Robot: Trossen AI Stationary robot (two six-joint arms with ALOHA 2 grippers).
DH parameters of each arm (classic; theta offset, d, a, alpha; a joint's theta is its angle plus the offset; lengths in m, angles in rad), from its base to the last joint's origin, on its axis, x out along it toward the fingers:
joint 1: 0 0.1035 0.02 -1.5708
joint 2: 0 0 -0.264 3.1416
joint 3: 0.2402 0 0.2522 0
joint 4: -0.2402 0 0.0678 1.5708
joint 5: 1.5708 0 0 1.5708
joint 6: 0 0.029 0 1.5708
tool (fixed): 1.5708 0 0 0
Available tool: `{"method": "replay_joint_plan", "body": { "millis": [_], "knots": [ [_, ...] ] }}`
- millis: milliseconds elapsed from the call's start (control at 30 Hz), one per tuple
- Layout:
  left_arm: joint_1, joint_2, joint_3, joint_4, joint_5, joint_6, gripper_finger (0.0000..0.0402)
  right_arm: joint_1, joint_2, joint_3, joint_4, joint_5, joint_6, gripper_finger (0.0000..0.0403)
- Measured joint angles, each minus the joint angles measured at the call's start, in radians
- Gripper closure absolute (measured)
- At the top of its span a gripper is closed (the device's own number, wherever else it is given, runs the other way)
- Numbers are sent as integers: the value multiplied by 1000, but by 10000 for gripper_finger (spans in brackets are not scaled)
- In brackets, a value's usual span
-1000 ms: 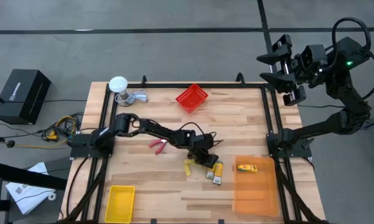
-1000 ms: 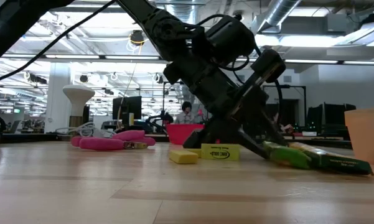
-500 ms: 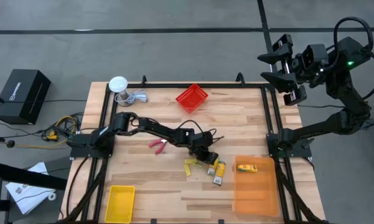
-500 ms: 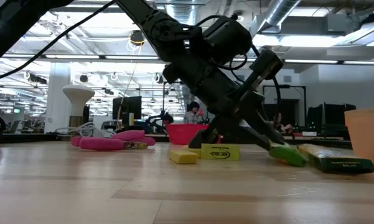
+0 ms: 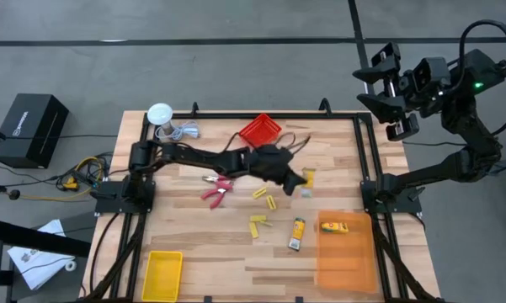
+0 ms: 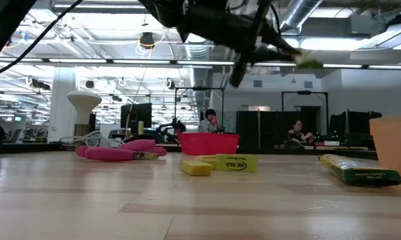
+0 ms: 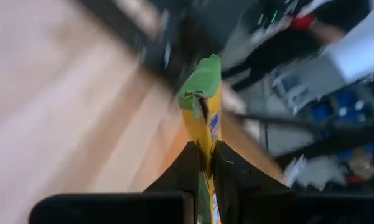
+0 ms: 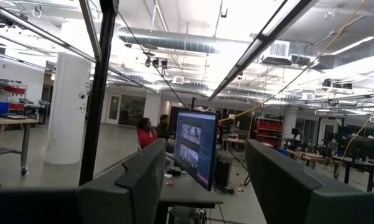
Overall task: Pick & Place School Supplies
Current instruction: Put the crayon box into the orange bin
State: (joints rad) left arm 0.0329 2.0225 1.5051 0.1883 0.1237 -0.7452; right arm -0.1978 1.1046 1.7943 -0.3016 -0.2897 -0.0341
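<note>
My left gripper hangs above the middle of the table, shut on a yellow-orange box with a green end. In the low view the box's green end pokes out of the raised gripper. On the wood lie a second box, red-handled pliers and small yellow pieces. Another yellow box rests in the orange bin. My right gripper waits open, high beyond the table's far right corner; its wrist view shows only the room past its fingers. My left gripper pinches the box's two flat faces between its two fingers, at the end away from the green one. The fingers reach out from the table's left, slanting slightly down, and lie along the box. The box sticks out beyond the fingertips, lifted clear of the table.
A red bin stands at the far middle, a yellow bin at the near left. A white round object with a cable sits at the far left corner. My left gripper hangs over the wood between the red bin and the orange bin.
My left gripper has shut on one of the two boxes lying near the orange bin, then risen quickly and swung toward the far edge, rolling and tipping closer to level. That box is now lifted clear; the other stays on the table.
</note>
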Motion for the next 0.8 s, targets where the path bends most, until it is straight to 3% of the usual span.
{"method": "replay_joint_plan", "body": {
  "millis": [100, 333, 667, 800],
  "knots": [
    [-6, -1, 17, 97, -3, 13, 386, 0, -6, -1, -2, 2, 0, 191],
    [-25, 81, 114, 114, 8, 61, 386, 0, -28, 0, -1, 2, 0, 191],
    [-82, 338, 434, 149, 130, 94, 386, 0, -27, 0, -11, 3, 12, 191],
    [-88, 408, 504, 150, 154, 94, 386, 0, -25, 0, -30, 3, 11, 191]
  ]
}}
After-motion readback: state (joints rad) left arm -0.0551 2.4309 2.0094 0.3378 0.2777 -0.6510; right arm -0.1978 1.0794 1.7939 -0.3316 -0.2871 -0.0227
